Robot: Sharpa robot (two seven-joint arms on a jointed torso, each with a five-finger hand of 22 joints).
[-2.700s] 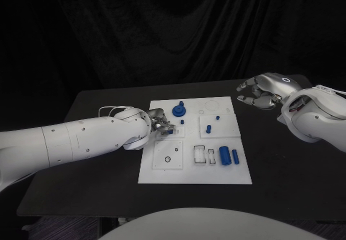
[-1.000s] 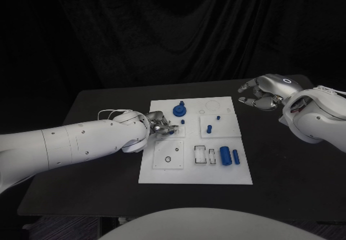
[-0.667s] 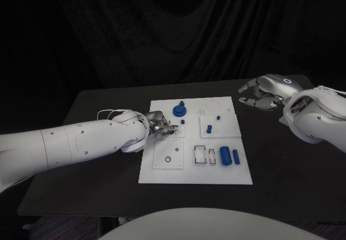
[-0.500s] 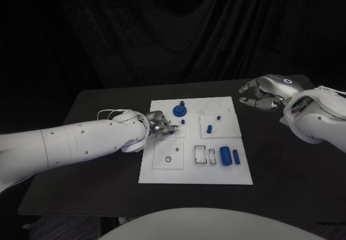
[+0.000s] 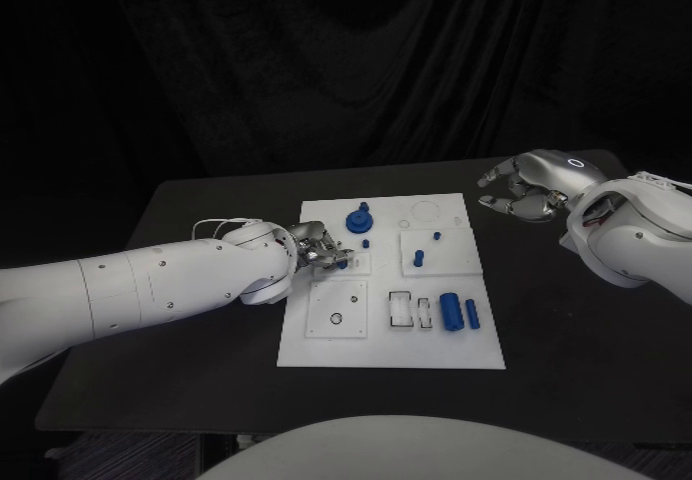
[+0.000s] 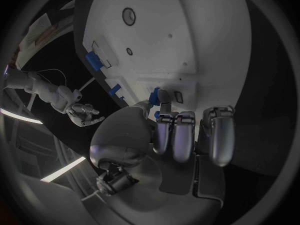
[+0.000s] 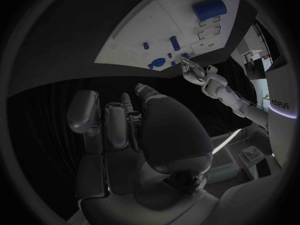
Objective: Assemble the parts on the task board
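Observation:
The white task board [image 5: 389, 335] lies in the middle of the black table. My left hand [image 5: 320, 247] hovers over the board's left edge and pinches a small blue part [image 6: 157, 92] between thumb and fingertip, close above the board [image 6: 162, 35]. A blue round part with a knob [image 5: 358, 219], short blue pegs [image 5: 417, 257] and two blue cylinders [image 5: 450, 309] are on the board. My right hand [image 5: 526, 187] hangs past the board's far right corner, fingers apart and curved, holding nothing.
A black ring [image 5: 335, 320] lies on a square plate near the front left of the board. Two rectangular slots [image 5: 400, 309] sit beside the cylinders. Bare black table [image 5: 577, 340] surrounds the board on all sides.
The left hand's fingers have shifted only slightly over the board's left edge, still pinching the blue part. The right hand stays where it was.

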